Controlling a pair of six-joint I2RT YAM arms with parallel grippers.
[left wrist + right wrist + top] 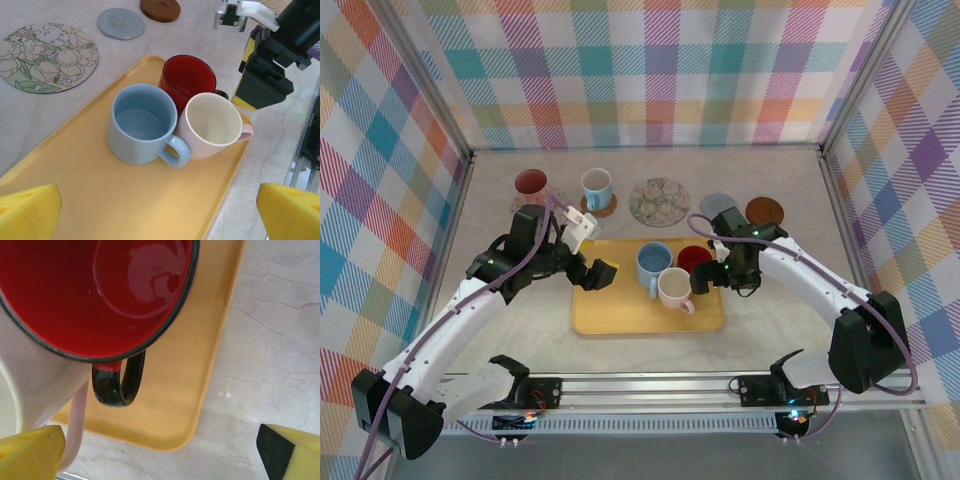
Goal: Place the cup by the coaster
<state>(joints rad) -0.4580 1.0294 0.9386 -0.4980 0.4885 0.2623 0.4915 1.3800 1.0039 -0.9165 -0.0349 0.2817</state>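
Three cups stand together on a yellow tray (620, 315): a light blue cup (653, 262), a pink cup (674, 288) and a red cup (694, 257) with a black handle (118, 383). Behind the tray lie a floral coaster (659, 200), a grey coaster (718, 205) and a brown coaster (764, 211). My left gripper (593, 256) hovers open over the tray's left part, facing the blue cup (142, 122). My right gripper (714, 282) is open at the tray's right edge, beside the red cup (100, 290) and the pink cup (212, 125), holding nothing.
A maroon cup (531, 184) and a white-and-blue cup (597, 188) on a brown coaster stand at the back left. Checked walls enclose the table on three sides. A metal rail (650, 385) runs along the near edge.
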